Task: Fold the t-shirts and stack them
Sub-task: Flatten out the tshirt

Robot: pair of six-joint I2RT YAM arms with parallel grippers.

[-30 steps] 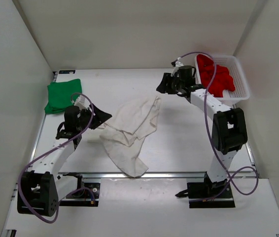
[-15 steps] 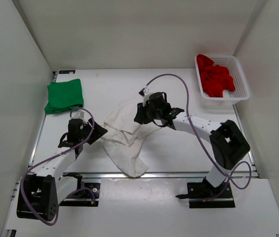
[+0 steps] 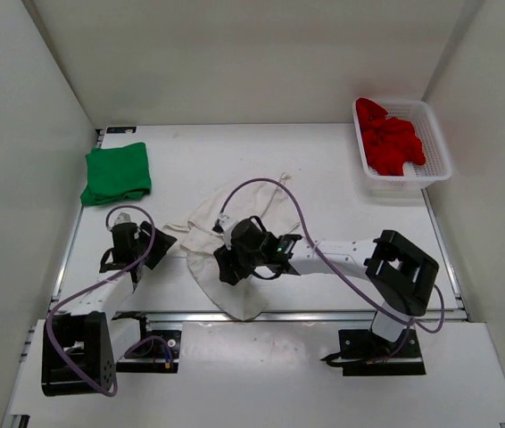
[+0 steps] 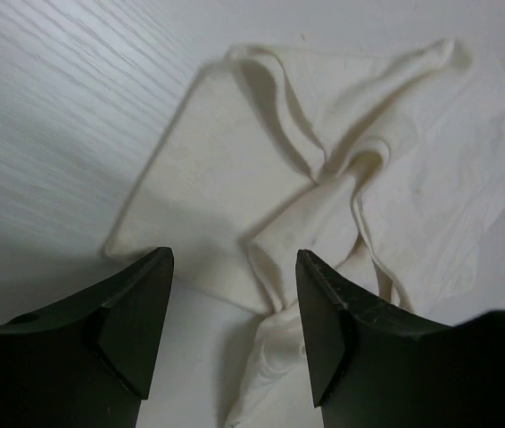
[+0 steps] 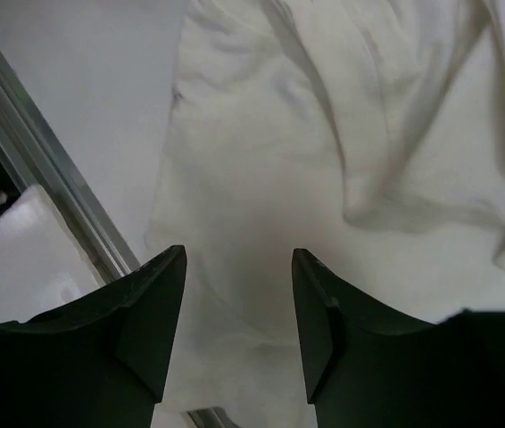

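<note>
Top view: the green shirt (image 3: 117,174) lies folded at upper left and the red shirt (image 3: 391,141) fills the basket (image 3: 440,153) at upper right. The white shirt (image 3: 239,294) lies crumpled at lower centre, with the left gripper (image 3: 159,241) and right gripper (image 3: 224,266) beside it.

Left wrist: the jaws are open and empty, with a cloth corner just ahead.

Right wrist: the jaws are open and empty over cloth near the table's edge. Folding the white shirt seems the step in hand; next, each gripper must pinch an edge.

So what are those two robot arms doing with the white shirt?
They are folding shirts. The crumpled white cloth t-shirt lies in the middle of the white table. The left hand is open at its left edge and the right hand is open above its near part; neither grips it. A bright green cloth shirt lies folded at the far left, and a red cloth shirt sits bunched in the white plastic mesh basket at the far right.
</note>
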